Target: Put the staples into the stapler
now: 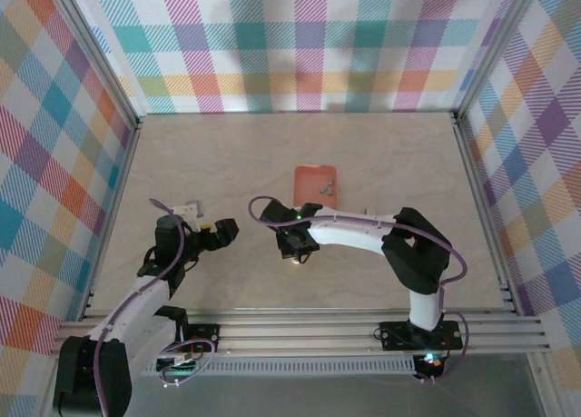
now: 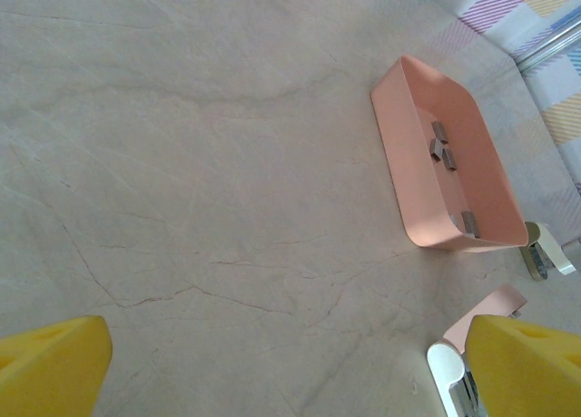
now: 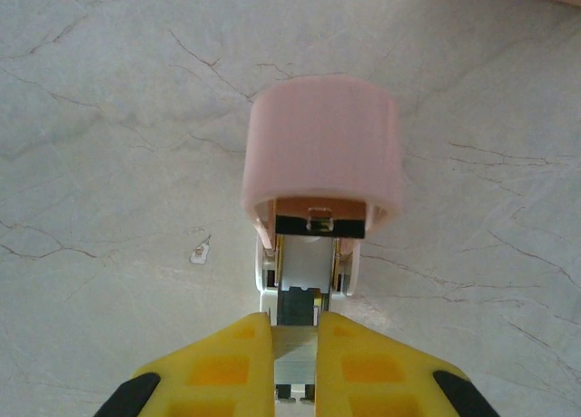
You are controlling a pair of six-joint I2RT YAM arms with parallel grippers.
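The left arm rises from the near left corner of the bench, and its wrist turns toward the right. The left gripper holds its yellow fingers wide apart. The right arm folds at the elbow and stretches to the left, low over the middle of the bench. The right gripper holds a strip of staples over the open stapler.

Open pink stapler; staples in tray
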